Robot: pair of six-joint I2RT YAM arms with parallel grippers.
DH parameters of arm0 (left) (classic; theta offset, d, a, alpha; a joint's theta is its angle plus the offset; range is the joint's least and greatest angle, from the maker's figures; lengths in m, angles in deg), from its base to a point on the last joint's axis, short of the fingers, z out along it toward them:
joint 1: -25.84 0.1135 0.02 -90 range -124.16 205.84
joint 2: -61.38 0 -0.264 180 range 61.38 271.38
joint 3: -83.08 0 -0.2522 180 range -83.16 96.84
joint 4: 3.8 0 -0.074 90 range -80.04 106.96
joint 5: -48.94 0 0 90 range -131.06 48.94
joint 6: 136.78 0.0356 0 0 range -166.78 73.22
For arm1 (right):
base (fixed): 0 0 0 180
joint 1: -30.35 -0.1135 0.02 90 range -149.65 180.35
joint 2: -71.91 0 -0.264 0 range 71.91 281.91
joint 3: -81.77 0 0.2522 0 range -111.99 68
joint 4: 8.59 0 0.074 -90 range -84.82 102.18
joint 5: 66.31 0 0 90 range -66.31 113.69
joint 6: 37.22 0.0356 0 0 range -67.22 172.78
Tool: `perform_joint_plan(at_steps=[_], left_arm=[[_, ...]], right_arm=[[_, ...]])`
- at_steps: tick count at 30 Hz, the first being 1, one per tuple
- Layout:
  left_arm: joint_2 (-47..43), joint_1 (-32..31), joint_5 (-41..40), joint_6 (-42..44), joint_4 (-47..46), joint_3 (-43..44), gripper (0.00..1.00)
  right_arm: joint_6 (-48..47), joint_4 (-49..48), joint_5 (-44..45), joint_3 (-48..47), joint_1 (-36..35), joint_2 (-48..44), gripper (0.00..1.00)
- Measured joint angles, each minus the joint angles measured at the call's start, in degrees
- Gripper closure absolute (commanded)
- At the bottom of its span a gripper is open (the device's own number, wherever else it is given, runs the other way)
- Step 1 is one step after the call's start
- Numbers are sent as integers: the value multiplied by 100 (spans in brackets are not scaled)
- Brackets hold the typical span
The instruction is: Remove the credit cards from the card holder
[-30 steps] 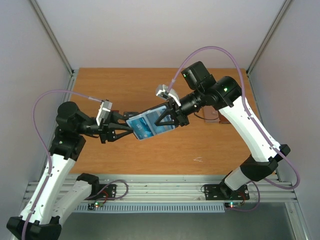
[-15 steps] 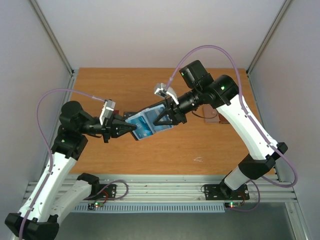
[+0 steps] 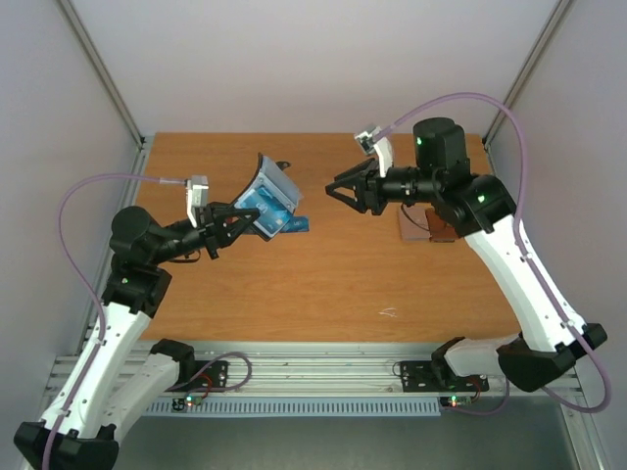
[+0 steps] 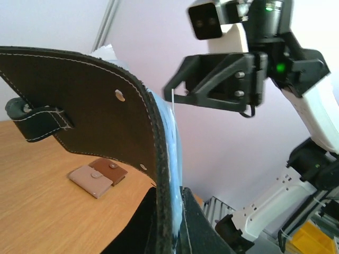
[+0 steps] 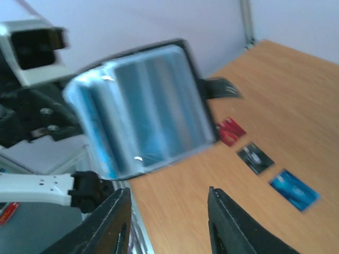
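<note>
The card holder (image 3: 266, 199) hangs above the table, black outside (image 4: 90, 100) with pale blue-grey pockets (image 5: 145, 114) facing the right arm. My left gripper (image 3: 235, 217) is shut on its lower edge, away from the fold. My right gripper (image 3: 336, 190) stands open and empty, a hand's width to the right of the holder, with bare table between its fingertips (image 5: 115, 219). Three credit cards lie flat on the table beyond the holder: a dark red one (image 5: 230, 130), a black one (image 5: 255, 157) and a bright blue one (image 5: 294, 189). From above only the blue card (image 3: 296, 225) shows.
Two small wallets, one pinkish-tan and one brown, lie on the table at the right, under the right arm, and also show in the left wrist view (image 4: 98, 177). Grey walls close the table on three sides. The arms' bases stand at the near edge.
My right gripper has let go of the card holder, opened and drawn back to the right. My left gripper shut on the holder and carried it back and left, tilting it up.
</note>
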Motion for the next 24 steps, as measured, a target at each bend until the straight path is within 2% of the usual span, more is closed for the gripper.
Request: perform_joint_plan(at_steps=[3,6,10,14,20,24], left_arm=[[-20,22,-142,-85,-48,-59,100],[-20,26,-184,-107,-96,-87,100],[-20,46,-164,-107,-175,-90,100],[-20,48,-90,-111,-223,-90,100],[-20,66,-50,-127,-240,-92,100],[-20,74,9,-138,-289,-92,100]], right_arm=[[216,-667,-118,372,-348,-275,67],[361,-1228,-721,529,-774,-232,74],[509,-1587,-1257,468,-981,282,75],[584,-1650,-1344,470,-1014,728,74],[643,-1731,-1624,468,-1019,839,92],[634,-1744,-1871,470,-1019,841,99]])
